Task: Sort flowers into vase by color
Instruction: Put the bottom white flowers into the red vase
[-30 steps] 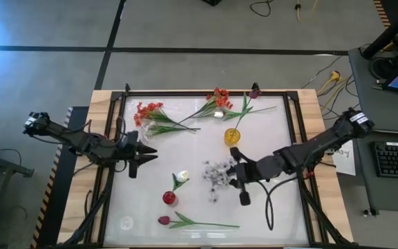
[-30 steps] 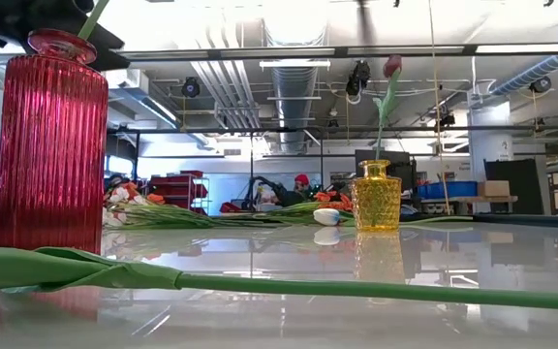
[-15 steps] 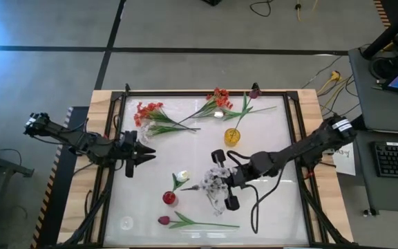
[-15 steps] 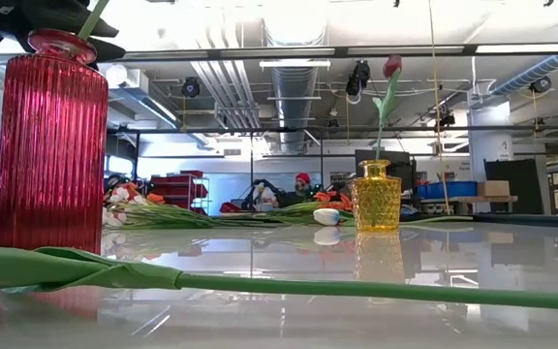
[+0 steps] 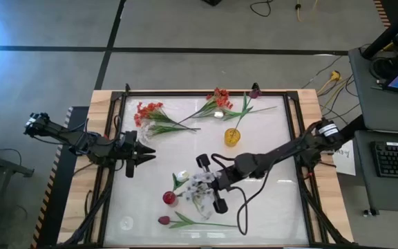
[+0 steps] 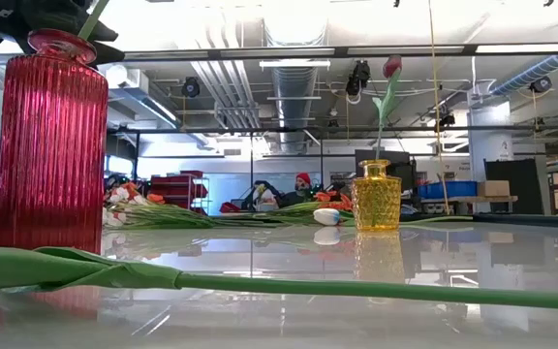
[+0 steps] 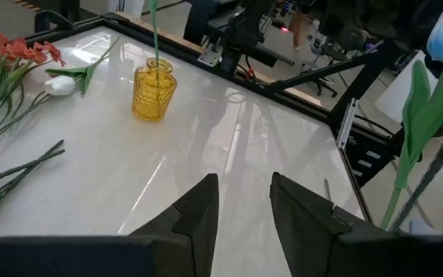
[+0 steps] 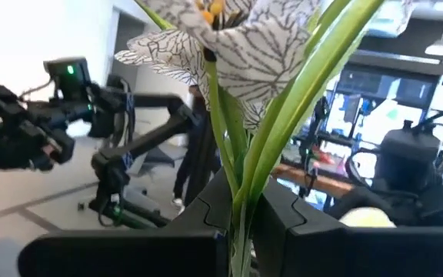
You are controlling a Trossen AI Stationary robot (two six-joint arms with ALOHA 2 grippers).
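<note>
The right tool (image 5: 209, 188) is over the middle of the white surface (image 5: 268, 207), just beside the red vase (image 5: 169, 198). It is closed tight on the green stems of a spray of small whitish blossoms (image 5: 199, 187). In the right wrist view the stems (image 8: 241, 165) stand pinched between the two dark fingers (image 8: 283, 211), and pale veined petals (image 8: 206, 38) spread above them.

The left tool (image 5: 144, 153) waits near the left edge of the surface. Its fingers (image 7: 198, 215) stand a little apart and hold nothing.

A white tulip stands in the red vase. A dark maroon tulip (image 5: 164, 220) with a long green stem lies near the front edge. Two bunches of orange-red blossoms (image 5: 147, 111) lie near the far edge. The yellow vase (image 5: 232, 136) stands near the middle, toward the far side, with one dark tulip (image 5: 255, 91) in it. In the low view the red vase (image 6: 49, 145) stands tall at the left, and a green stem (image 6: 260, 283) lies across the front.
</note>
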